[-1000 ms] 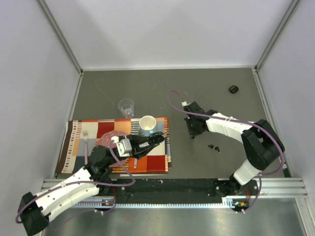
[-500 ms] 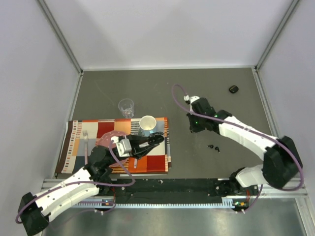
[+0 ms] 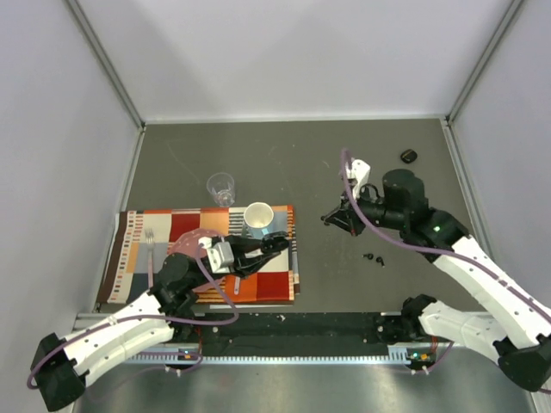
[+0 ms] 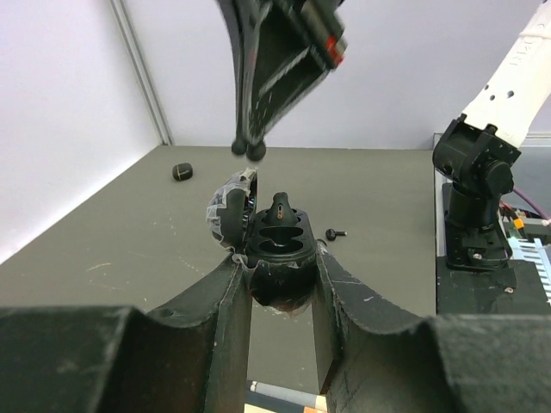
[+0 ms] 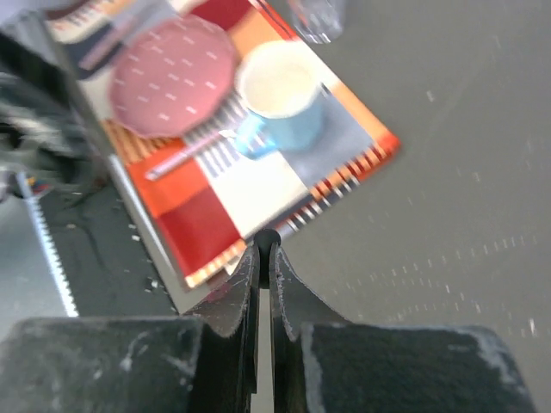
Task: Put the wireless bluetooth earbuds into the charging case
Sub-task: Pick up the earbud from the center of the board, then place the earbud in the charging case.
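Observation:
My left gripper [image 3: 274, 247] is shut on the open black charging case [image 4: 279, 243], held above the placemat's right edge. One black earbud [image 4: 280, 205] stands in a case slot; the other slot looks empty. My right gripper [image 3: 331, 218] hangs right of the case, shut on a tiny black earbud [image 5: 265, 237]. In the left wrist view its tips [image 4: 250, 150] hover just above the case. Two loose earbuds [image 3: 374, 258] lie on the table below the right arm; one shows in the left wrist view [image 4: 334, 232].
A striped placemat [image 3: 138, 232] carries a white and blue mug [image 3: 257, 218], a pink plate [image 5: 172, 73] and a fork [image 3: 150, 243]. A clear glass [image 3: 221, 187] stands behind it. A second black case [image 3: 408, 156] lies at the far right.
My right arm has lifted and swung its body to the right, while its shut gripper has turned from pointing down to pointing left toward the case. The left arm has barely moved.

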